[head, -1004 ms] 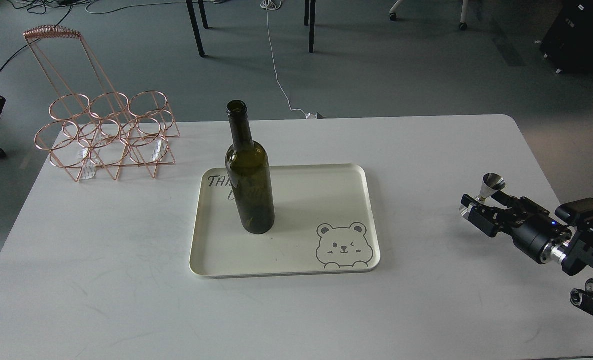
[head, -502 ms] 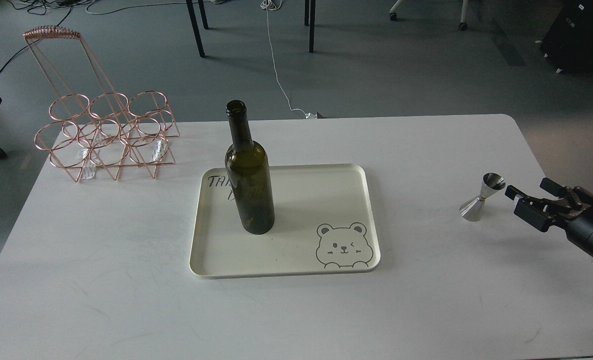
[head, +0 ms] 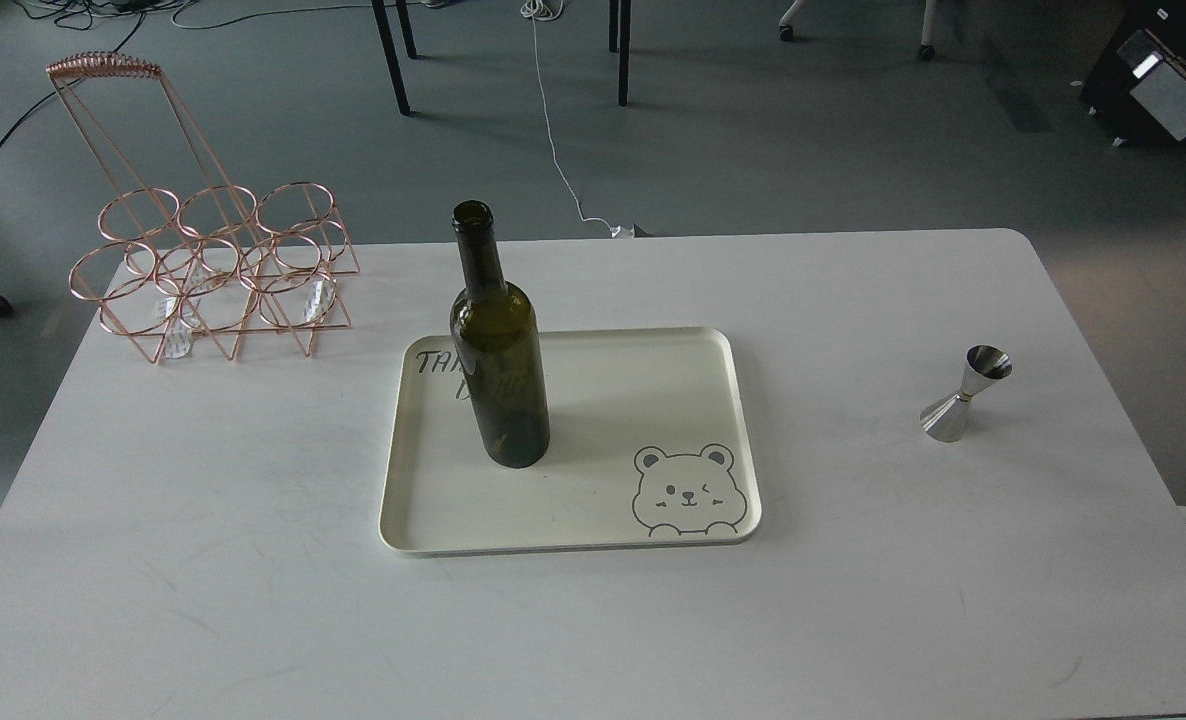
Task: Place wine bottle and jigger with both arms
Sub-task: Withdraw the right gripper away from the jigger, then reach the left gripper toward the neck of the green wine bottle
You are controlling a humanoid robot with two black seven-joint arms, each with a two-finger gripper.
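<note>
The dark olive-green wine bottle (head: 499,350) stands upright on the left part of a cream tray (head: 653,390) with a bear drawing, in the middle of the white table. The small silver jigger (head: 963,394) stands upright on the bare table to the right of the tray, near the right edge. Neither arm nor gripper shows in the head view.
A copper wire bottle rack (head: 208,255) stands at the table's far left corner. The white table (head: 253,520) has rounded corners. Beyond it lie grey floor, chair legs and a white cable (head: 553,130).
My right gripper, around the jigger a second ago, let go, drew back to the right and left the view. The dark left arm parts at the left edge are gone too. The jigger stays put.
</note>
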